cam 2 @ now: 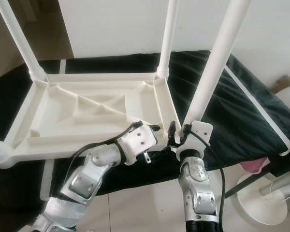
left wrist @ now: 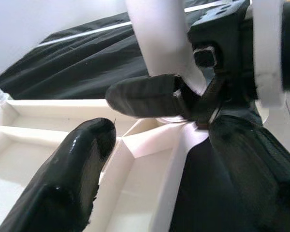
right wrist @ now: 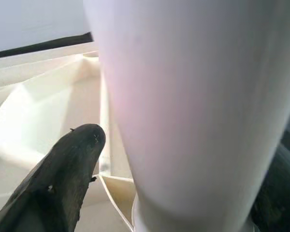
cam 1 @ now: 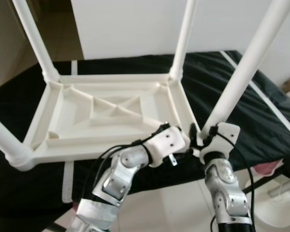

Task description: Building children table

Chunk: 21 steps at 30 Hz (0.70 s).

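Observation:
A white plastic children's table (cam 1: 111,104) lies upside down on a black cover (cam 1: 266,116), its legs pointing up. My right gripper (cam 1: 206,134) is open around the near right leg (cam 1: 241,77) just above its socket; in the right wrist view the leg (right wrist: 193,96) sits between the two black fingers (right wrist: 72,169). My left gripper (cam 1: 187,137) is at the same corner, open, with its fingers (left wrist: 82,159) either side of the tabletop's rim (left wrist: 135,159). One right finger (left wrist: 145,96) is in front of the leg in the left wrist view.
Three more legs stand up at the far left (cam 1: 36,41), far right (cam 1: 183,38) and near left (cam 1: 5,140) corners. A white wall is behind. On the floor at the right are a white round base (cam 1: 275,208) and something pink (cam 1: 266,169).

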{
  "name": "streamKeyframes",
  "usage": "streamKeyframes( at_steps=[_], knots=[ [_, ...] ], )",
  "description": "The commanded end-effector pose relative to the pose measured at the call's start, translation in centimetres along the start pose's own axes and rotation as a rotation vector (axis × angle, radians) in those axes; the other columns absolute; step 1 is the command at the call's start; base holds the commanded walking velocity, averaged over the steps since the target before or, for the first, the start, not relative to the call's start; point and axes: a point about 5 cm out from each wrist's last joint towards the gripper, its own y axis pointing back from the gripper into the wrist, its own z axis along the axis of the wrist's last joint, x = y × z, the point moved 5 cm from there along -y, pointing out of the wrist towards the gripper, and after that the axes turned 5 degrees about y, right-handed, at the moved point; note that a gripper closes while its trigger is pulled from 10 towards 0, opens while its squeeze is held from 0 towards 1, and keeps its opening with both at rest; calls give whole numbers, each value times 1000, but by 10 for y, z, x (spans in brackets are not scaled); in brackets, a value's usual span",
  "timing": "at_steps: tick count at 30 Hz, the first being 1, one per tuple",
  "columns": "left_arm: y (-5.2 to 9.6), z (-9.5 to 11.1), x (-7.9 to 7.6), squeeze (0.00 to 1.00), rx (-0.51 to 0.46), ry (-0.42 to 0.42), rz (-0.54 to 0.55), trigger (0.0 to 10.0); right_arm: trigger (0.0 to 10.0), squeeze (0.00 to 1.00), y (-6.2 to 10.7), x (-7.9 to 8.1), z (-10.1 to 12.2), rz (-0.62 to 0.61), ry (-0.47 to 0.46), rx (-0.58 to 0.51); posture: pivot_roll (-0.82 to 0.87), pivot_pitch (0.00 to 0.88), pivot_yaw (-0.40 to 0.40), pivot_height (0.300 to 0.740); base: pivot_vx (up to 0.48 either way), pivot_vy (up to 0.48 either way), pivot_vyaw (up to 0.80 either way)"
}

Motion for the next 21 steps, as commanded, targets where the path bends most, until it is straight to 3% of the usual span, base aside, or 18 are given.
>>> streamKeyframes(
  at_steps=[1,3,9,15,21],
  knots=[
    [0,2,7,0,-13,-6,57,10000,10000,0,0,0,-2,13,-8,12,-23,63,-55,740,0,0,0],
    [2,8,6,0,-55,-17,16,10000,10000,0,-5,-5,-7,88,56,34,-20,52,-51,740,0,0,0],
    [3,8,6,0,-52,-19,1,10000,10000,0,-9,-6,-5,147,89,24,-19,48,-48,740,0,0,0],
    [5,9,0,0,-83,42,-56,10000,10000,0,-13,1,-2,313,158,13,-20,14,-33,740,0,0,0],
    [7,7,-7,0,-81,50,-106,10000,10000,0,-16,8,-5,467,215,27,-17,4,-27,740,0,0,0]
  ],
)
